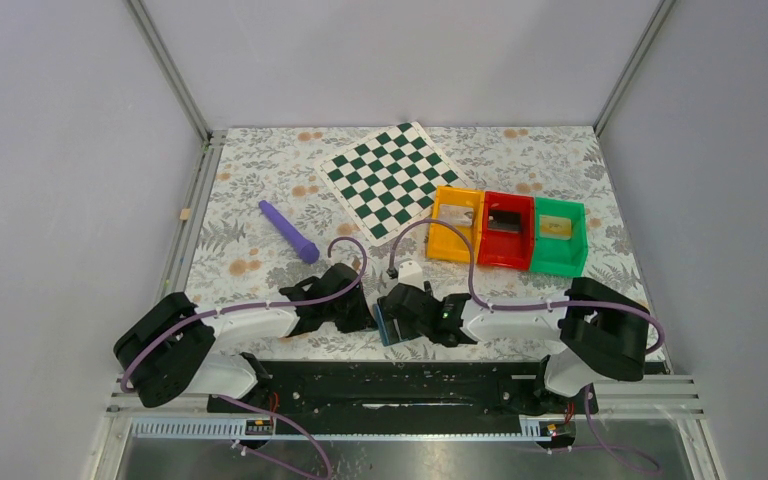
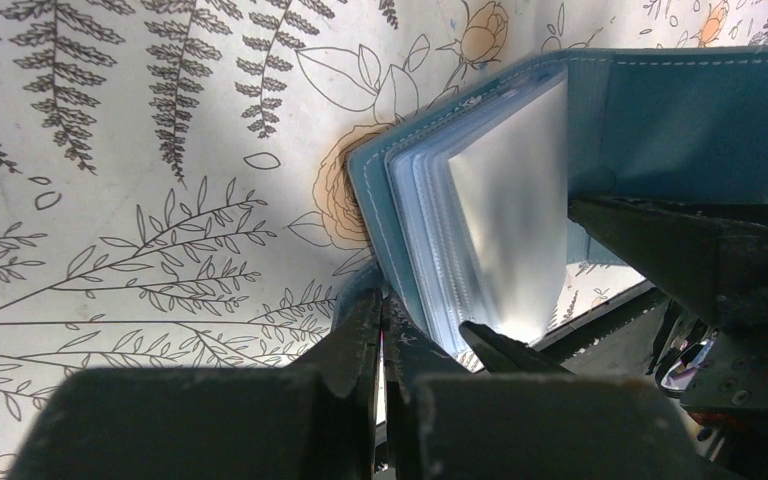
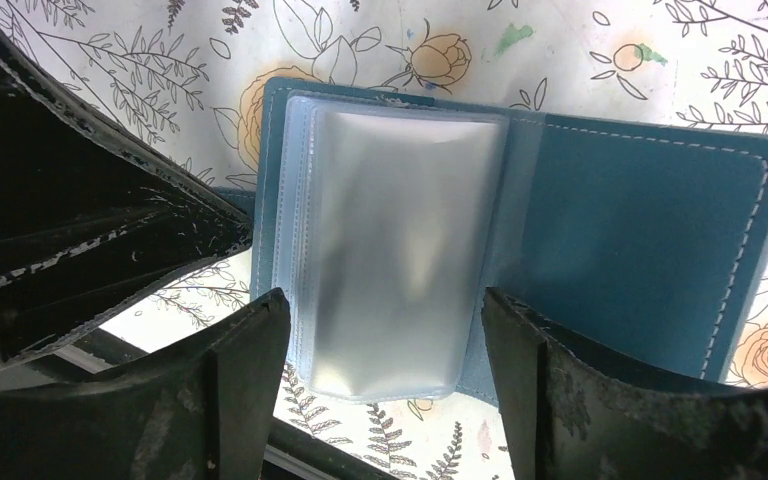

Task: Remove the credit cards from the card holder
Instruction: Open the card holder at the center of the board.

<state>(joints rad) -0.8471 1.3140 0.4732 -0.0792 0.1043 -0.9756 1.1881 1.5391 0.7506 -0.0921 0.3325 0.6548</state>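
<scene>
1. L gripper (image 2: 382, 322): fingers pressed together, pinching a corner of the blue cover of the card holder (image 3: 640, 240). Prob. there to pin the holder open & steady for the other arm.
2. R gripper (image 3: 385, 300): fingers spread wide, one on either side of the clear sleeves (image 3: 390, 250). No contact w/ them as far as can be told. Likely lined up to reach for a sleeve or a card.
3. Card holder: near-centre of the table (image 1: 240, 200), right between both grippers, opened like a book w/ sleeves fanned out. Flat on the cloth or tipped up: cannot tell.
4. Of the credit cards (image 1: 555, 227): 1 yellow-gold one seen, lying in the green bin (image 1: 557, 258), far & right of the holder. None made out in the front sleeve; other sleeves hidden behind it.
5. Count, task side: 2 grippers, 1 card holder, several sleeves (exact no. unclear), 1 visible card.
6. Count, rest: 3 bins in a row, orange bin (image 1: 452, 240), red bin (image 1: 505, 255), green bin. 1 dark item (image 1: 505, 220) in the red bin, type unclear. 1 chequered board (image 1: 390, 180) far centre. 1 purple stick (image 1: 288, 230) left of the board.
</scene>
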